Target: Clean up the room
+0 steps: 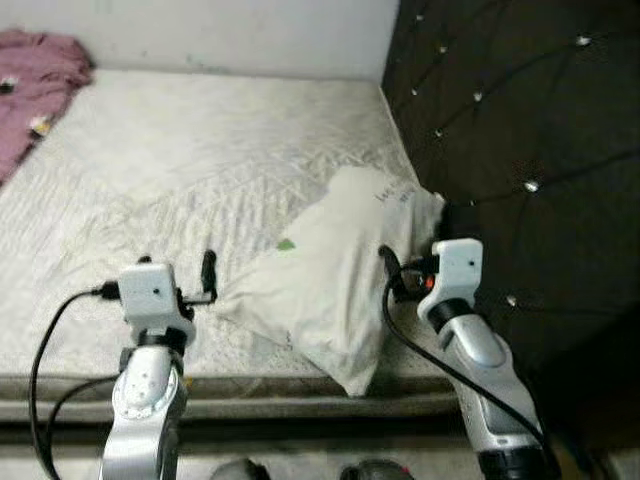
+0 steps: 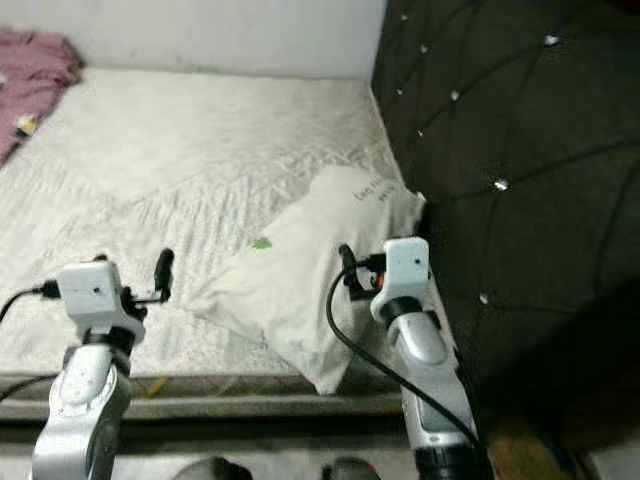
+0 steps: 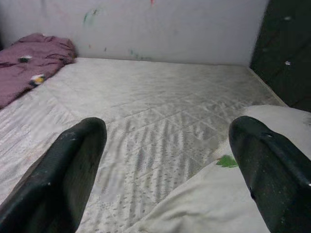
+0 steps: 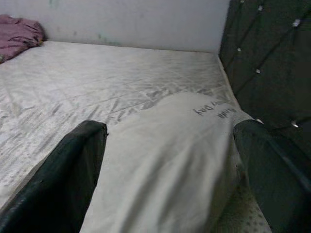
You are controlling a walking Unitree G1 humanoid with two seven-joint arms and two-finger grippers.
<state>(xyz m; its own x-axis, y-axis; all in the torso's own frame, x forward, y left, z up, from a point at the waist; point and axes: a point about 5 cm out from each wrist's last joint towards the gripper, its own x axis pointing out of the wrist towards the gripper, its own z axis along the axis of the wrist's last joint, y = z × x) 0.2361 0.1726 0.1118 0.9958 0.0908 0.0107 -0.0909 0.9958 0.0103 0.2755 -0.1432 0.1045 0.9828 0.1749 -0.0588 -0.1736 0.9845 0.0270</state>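
Two grippers hover with fingers spread: the left gripper [image 3: 165, 160] beside, the right gripper [image 4: 170, 165] over, a rumpled white fabric pillow [image 1: 335, 275] on the quilted white mattress [image 1: 190, 160].

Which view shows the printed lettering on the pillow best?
The right wrist view: the pillow lies between the open right end effector fingers, and its lettering is large, though only partly legible. Both eye views show it small, near the headboard. The left wrist view catches just the pillow's edge and green mark.

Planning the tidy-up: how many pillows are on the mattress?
1: the white pillow lies near the mattress's front edge, beside the dark headboard. None looks hidden.
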